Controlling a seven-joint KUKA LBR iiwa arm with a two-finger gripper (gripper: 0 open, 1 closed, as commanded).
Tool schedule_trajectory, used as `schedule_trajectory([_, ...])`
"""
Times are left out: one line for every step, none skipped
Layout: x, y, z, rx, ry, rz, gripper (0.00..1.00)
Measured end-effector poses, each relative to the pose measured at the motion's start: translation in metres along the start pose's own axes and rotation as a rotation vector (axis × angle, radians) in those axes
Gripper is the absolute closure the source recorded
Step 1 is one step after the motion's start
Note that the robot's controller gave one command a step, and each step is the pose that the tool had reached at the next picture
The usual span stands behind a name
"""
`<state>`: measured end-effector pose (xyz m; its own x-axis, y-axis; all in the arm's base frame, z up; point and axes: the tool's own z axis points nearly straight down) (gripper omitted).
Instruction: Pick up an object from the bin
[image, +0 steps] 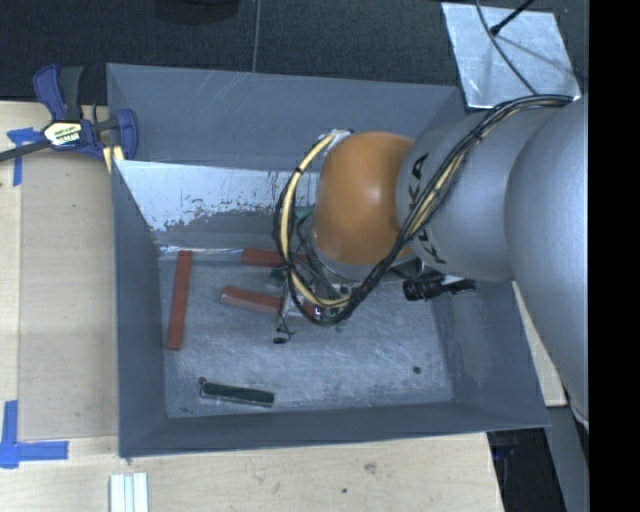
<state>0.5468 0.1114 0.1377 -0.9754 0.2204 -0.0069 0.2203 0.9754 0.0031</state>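
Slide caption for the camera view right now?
Gripper low beside a short red-brown bar in the grey bin; dark green bar by its lower wall.

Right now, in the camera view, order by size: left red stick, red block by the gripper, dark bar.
1. Red stick, clearly longest.
2-3. Dark bar and red block look alike; the block's right end runs under the arm.

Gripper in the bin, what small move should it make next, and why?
Probably a small shift toward the view's left: the gripper seems to sit by the right end of the short red-brown bar, not over its middle, so centring it first looks safer.
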Motion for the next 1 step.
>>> schedule_trajectory([0.0103, -0.0305, -0.0755, 0.001, -0.002, 0.034, 1.0])
